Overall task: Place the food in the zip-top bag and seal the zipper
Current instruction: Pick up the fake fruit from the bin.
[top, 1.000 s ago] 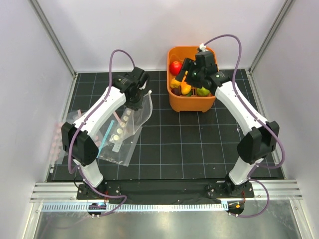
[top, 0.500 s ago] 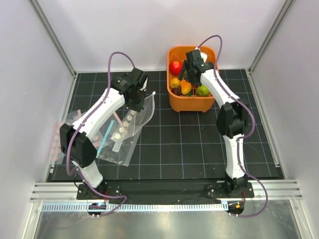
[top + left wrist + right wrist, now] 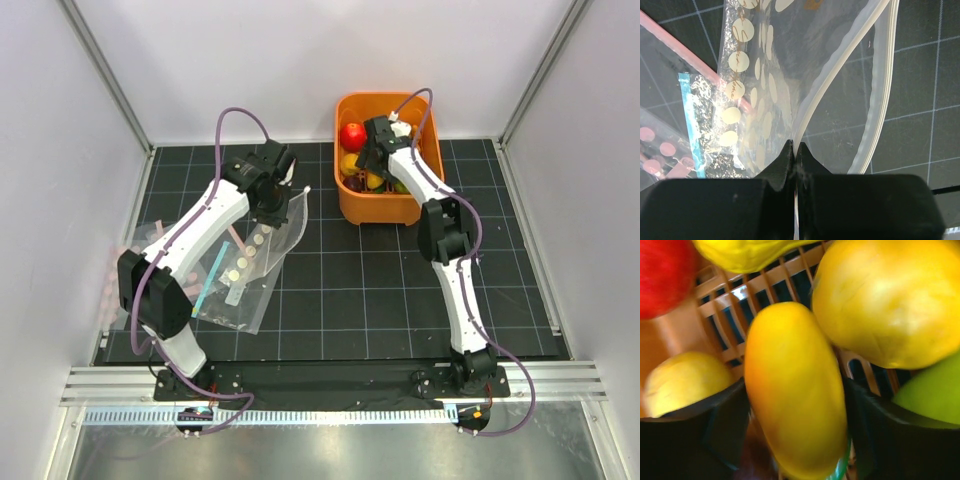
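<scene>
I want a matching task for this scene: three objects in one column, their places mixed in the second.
1. red toy apple
2. long orange-yellow toy mango
3. clear plastic bag with white dots

A. pinched at its mouth edge by the shut left gripper
B. between the fingers of the right gripper
C. in the orange plastic basket, outside both grippers

Pairs: 1-C, 2-B, 3-A

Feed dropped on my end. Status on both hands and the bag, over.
Left hand shut on zipper, zip-top bag mouth open. Right hand open in basket, straddling a mango. Lime close beside it.
</scene>
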Motion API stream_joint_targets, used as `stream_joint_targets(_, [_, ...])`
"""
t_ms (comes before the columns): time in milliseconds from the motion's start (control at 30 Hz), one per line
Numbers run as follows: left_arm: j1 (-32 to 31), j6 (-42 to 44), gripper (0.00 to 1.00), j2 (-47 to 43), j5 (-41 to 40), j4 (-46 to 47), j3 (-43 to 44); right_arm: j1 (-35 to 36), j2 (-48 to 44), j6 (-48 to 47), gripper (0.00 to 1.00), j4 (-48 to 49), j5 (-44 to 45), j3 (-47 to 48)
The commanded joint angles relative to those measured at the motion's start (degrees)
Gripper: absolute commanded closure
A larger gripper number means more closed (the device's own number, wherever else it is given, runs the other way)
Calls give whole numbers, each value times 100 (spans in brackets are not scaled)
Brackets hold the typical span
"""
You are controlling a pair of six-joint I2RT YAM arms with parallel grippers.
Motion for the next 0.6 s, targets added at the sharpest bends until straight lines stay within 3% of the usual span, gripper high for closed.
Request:
stream_joint_targets(0, [24, -14, 100, -235, -71, 85, 164, -11, 68, 65, 26, 394, 178, 252])
stream_joint_targets(67, [15, -5, 100, -244, -80, 59, 173, -20, -10, -110, 33, 465, 134, 225])
stream_joint_targets(133, [15, -5, 100, -261, -88, 58, 164, -29, -98, -320, 50, 605, -5, 181])
stream_joint_targets(233, [15, -5, 100, -305, -97, 58, 147, -20, -484, -602, 59, 842, -77, -55])
stream_joint_targets(567, [15, 65, 100, -472, -168, 76, 68, -29, -2532, -1104, 67, 1449, -428, -1531])
